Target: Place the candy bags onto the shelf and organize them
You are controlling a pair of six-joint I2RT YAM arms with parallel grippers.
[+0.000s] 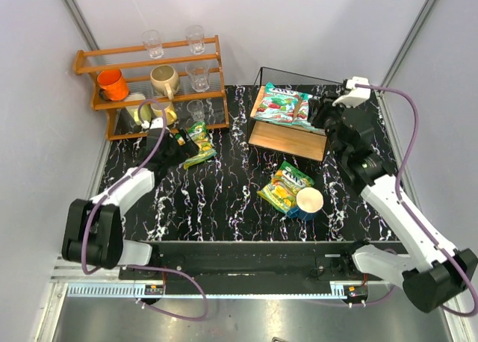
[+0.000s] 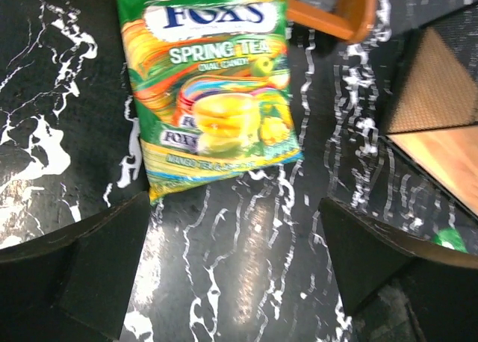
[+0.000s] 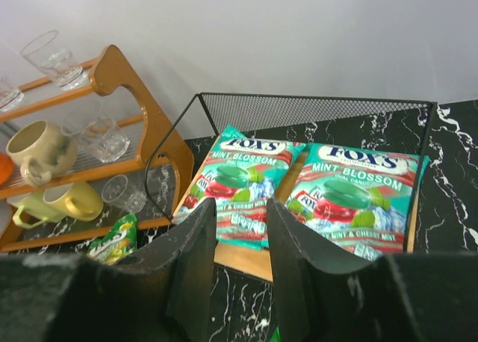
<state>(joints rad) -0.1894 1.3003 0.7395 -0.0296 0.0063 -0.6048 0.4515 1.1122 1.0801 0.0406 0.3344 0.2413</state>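
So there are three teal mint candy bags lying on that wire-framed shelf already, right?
Not three, only two: one teal mint bag lies beside a second teal mint bag on the wire-framed shelf. The right wrist view shows this plainly.

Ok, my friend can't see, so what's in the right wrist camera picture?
Two teal Mint Blossom candy bags lie side by side on the top board of the shelf. The right tool hangs in front, slightly open and empty; a mug rack stands at left.

The left arm [image 1: 125, 190] and right arm [image 1: 399, 209] wear white shells between black joints on bulky black bases [image 1: 104, 234]. A mauve cable [image 1: 403, 89] loops along each. Fingers [image 3: 190, 267] are matte black wedges.
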